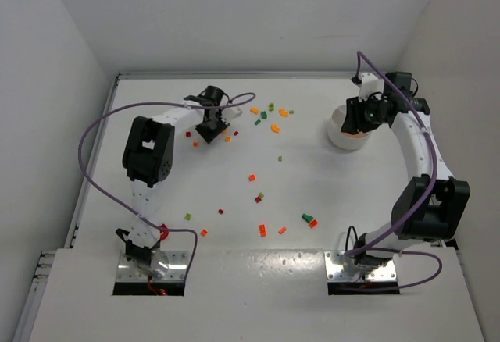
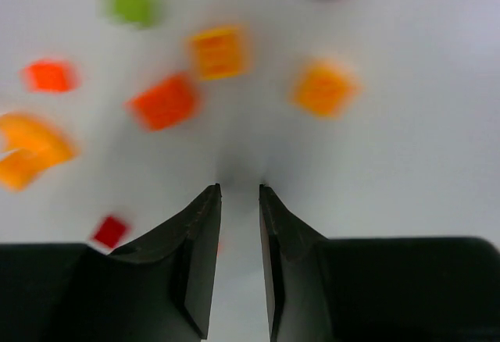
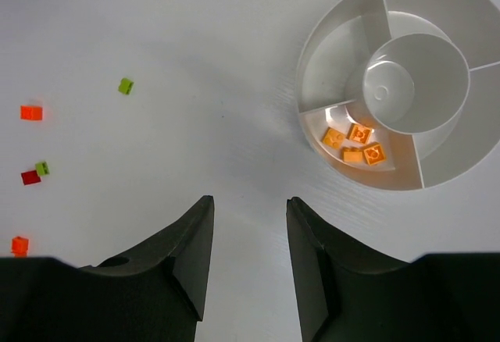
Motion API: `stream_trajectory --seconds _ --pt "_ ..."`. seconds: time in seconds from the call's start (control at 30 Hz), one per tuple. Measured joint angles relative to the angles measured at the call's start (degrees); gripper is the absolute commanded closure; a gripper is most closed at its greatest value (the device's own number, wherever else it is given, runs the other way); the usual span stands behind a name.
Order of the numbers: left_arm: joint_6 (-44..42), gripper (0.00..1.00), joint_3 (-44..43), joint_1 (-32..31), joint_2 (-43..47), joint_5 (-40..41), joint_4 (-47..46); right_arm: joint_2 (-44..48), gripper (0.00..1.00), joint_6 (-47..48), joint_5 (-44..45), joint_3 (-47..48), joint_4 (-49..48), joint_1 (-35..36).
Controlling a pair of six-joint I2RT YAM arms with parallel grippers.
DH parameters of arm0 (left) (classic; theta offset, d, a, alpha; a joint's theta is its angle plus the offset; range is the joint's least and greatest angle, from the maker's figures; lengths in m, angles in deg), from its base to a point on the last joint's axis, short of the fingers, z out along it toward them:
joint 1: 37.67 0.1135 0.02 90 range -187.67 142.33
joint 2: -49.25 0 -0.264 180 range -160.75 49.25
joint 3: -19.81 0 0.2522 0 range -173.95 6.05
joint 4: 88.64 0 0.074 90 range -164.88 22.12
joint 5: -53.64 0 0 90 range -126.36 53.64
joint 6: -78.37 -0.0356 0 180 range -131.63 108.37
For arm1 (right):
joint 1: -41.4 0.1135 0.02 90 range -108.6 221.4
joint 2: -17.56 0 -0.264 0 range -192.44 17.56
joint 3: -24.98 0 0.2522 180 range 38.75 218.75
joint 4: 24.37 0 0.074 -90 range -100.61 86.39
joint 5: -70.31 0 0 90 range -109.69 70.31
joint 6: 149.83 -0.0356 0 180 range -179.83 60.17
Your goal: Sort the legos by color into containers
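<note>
Tiny red, orange and green legos lie scattered over the white table, among them an orange one (image 1: 251, 176) mid-table and a group near the back (image 1: 275, 129). The round white divided dish (image 1: 337, 137) stands at the back right. In the right wrist view one compartment of the dish (image 3: 337, 41) holds several orange bricks (image 3: 355, 143); the other sections show bare. My right gripper (image 1: 353, 122) hovers by the dish, open and empty (image 3: 248, 200). My left gripper (image 1: 211, 130) is low over the table at the back left, its jaws narrowly apart with nothing between them (image 2: 240, 190). Blurred bricks lie just ahead of it: orange (image 2: 219, 51), red-orange (image 2: 164, 101).
Loose bricks left of the dish in the right wrist view: green (image 3: 125, 86), red-orange (image 3: 31, 112). A green and orange pair (image 1: 310, 221) lies near the front. Purple cables loop from both arms. White walls close the table at the back and sides.
</note>
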Motion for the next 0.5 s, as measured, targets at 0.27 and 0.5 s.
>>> stream_trajectory --seconds 0.27,0.5 --pt "2.8 0.62 9.2 -13.6 6.4 -15.0 1.3 0.0 0.57 0.5 -3.9 0.0 1.2 0.0" --pt "11.2 0.36 8.7 -8.4 14.8 -23.1 2.4 -0.1 0.57 2.4 -9.9 0.0 4.5 4.3"
